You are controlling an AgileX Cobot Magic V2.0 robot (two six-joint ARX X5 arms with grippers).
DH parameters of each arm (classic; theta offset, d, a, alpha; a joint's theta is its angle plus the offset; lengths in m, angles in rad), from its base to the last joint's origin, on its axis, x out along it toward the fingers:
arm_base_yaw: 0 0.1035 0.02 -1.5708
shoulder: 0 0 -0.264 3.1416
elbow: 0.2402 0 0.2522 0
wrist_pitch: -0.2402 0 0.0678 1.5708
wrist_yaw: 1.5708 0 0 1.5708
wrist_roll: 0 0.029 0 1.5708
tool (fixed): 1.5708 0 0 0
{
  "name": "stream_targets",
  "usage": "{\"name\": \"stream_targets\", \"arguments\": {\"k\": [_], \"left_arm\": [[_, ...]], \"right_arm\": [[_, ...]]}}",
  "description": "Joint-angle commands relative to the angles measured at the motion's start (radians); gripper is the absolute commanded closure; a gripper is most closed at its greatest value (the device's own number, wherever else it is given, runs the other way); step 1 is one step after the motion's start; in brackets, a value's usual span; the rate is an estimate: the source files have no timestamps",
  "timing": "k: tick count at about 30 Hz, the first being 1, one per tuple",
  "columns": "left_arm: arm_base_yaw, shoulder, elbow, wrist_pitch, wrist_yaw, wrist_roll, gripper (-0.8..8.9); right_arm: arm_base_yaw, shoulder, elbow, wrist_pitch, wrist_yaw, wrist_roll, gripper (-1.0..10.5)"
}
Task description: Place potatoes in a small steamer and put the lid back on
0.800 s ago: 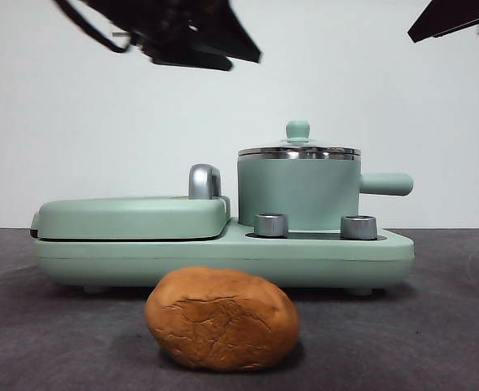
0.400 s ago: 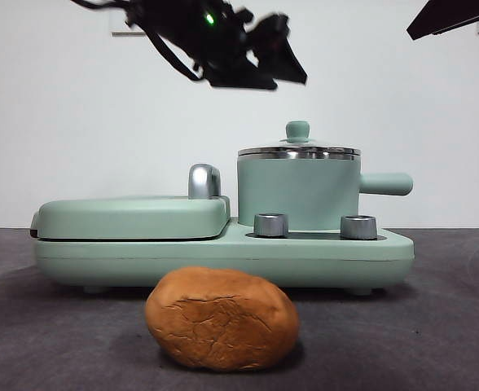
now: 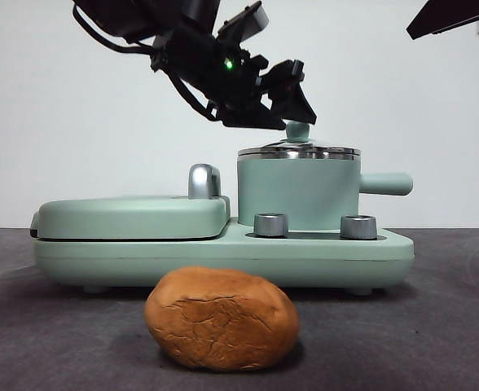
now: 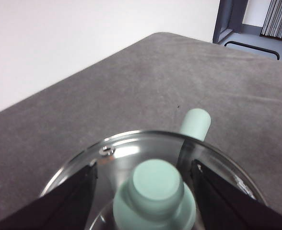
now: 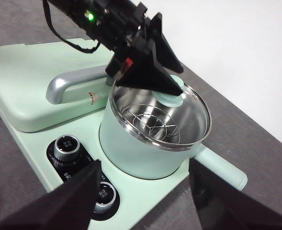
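Observation:
The orange-brown potato [image 3: 221,319] lies on the grey table in front of the appliance. The small mint-green steamer [image 3: 298,194] stands on the appliance's right side, also seen in the right wrist view [image 5: 141,148]. Its glass lid [image 3: 298,151] sits on it, with the mint knob [image 4: 153,184] on top. My left gripper [image 3: 295,104] hangs just above the lid, open, with one jaw on each side of the knob [image 4: 143,166]. My right gripper [image 5: 145,165] is open and empty, high above the pot, showing as a black tip at the front view's top right [image 3: 451,16].
A flat mint grill cover [image 3: 134,216] with a chrome handle [image 3: 204,181] fills the appliance's left side. Two steel dials [image 3: 271,225] [image 3: 358,226] sit in front of the pot. The pot's stubby handle [image 3: 386,184] points right. A wire rack [image 5: 155,122] shows through the lid.
My left gripper has come down and to the right, from the top left of the front view to just over the lid's knob. The potato, pot and lid have not moved.

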Motion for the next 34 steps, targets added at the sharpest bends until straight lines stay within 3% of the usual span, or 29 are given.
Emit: {"name": "stream_targets", "arguments": {"k": [1, 11, 16, 18, 34], "left_arm": [[-0.012, 0.037, 0.026, 0.008, -0.001, -0.008, 5.01], [-0.012, 0.05, 0.026, 0.006, -0.001, -0.009, 5.18], [-0.012, 0.05, 0.026, 0.006, -0.001, -0.008, 7.48], [-0.012, 0.05, 0.026, 0.007, 0.0, -0.009, 7.96], [-0.012, 0.01, 0.029, 0.081, -0.001, -0.008, 7.99]], "right_arm": [[0.006, 0.005, 0.016, 0.011, 0.0, 0.018, 6.6], [0.006, 0.005, 0.016, 0.01, 0.0, 0.018, 6.6], [0.006, 0.005, 0.016, 0.01, 0.0, 0.018, 6.6], [0.006, 0.005, 0.016, 0.01, 0.0, 0.018, 6.6], [0.006, 0.005, 0.016, 0.01, 0.0, 0.018, 6.6]]}}
